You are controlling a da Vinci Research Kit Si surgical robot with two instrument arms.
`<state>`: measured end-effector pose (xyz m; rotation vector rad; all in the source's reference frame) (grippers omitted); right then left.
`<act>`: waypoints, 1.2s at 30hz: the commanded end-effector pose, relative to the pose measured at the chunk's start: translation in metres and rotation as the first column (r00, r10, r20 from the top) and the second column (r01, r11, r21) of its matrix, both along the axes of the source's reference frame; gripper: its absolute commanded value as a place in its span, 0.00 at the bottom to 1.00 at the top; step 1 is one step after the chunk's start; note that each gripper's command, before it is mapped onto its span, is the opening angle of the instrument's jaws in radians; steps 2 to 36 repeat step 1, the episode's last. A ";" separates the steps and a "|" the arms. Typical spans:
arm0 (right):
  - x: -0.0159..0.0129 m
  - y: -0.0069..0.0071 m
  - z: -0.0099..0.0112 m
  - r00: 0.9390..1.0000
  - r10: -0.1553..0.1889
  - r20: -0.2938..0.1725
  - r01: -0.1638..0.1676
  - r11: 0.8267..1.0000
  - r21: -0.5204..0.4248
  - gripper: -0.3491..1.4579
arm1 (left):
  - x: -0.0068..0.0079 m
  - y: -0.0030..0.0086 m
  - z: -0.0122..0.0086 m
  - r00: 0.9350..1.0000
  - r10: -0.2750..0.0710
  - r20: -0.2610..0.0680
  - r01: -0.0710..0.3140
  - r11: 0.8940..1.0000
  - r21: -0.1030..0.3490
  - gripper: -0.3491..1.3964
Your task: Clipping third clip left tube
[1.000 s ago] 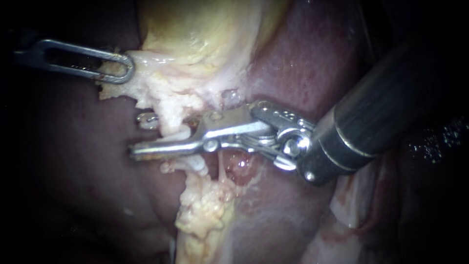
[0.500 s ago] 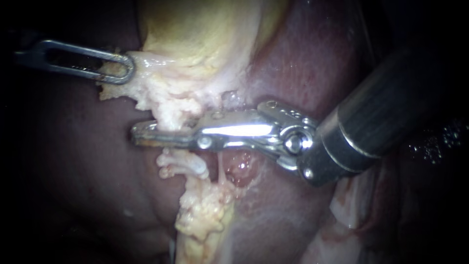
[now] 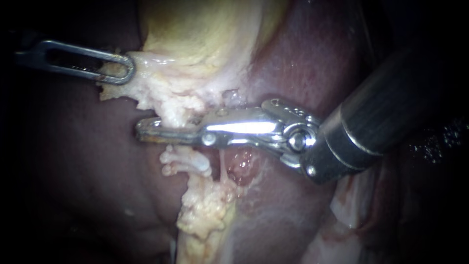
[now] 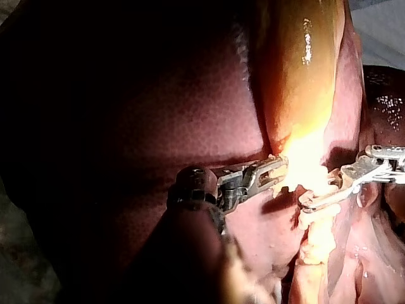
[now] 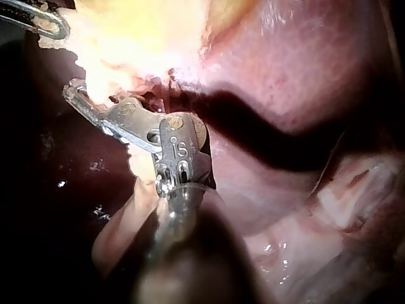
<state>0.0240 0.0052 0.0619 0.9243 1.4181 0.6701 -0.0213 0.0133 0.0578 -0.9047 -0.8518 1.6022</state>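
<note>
My right instrument (image 3: 146, 131) comes in from the right, and its long jaws lie together across the pale, fatty left tube (image 3: 171, 115) just below the gallbladder (image 3: 195, 39). Both jaws press on the tube; whether a clip sits between them is hidden. White clips already on the tube (image 3: 185, 164) sit just under the jaws. My left instrument (image 3: 124, 68), at the upper left, is shut on the gallbladder's pale lower edge. The left wrist view shows my left instrument (image 4: 278, 168) on that bright edge and my right instrument (image 4: 307, 204) beside it. In the right wrist view my right instrument (image 5: 73, 92) reaches under the pale tissue.
Dark red liver (image 3: 303, 63) surrounds the site. A thin pale strand (image 3: 222, 166) runs down just right of the tube, beside a small raw red pit (image 3: 242, 166). A band of yellowish fat (image 3: 205, 210) continues downward.
My right instrument's jaws, open around the tube a second ago, have come together on it and shifted slightly up and right. My left instrument has held still.
</note>
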 end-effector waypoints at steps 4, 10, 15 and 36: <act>0.0000 0.0000 0.0000 1.000 -0.002 -0.002 0.002 1.000 0.000 0.00 | 0.0000 0.0000 0.0000 1.000 0.000 0.000 0.000 1.000 0.000 0.00; 0.0000 0.0000 0.0000 1.000 -0.002 -0.002 0.002 1.000 0.000 0.00 | 0.0000 0.0000 0.0000 1.000 0.000 0.000 0.000 1.000 0.000 0.00; 0.0000 0.0000 0.0000 1.000 -0.002 -0.002 0.002 1.000 0.000 0.00 | 0.0000 0.0000 0.0000 1.000 0.000 0.000 0.000 1.000 0.000 0.00; 0.0000 0.0000 0.0000 1.000 -0.002 -0.002 0.002 1.000 0.000 0.00 | 0.0000 0.0000 0.0000 1.000 0.000 0.000 0.000 1.000 0.000 0.00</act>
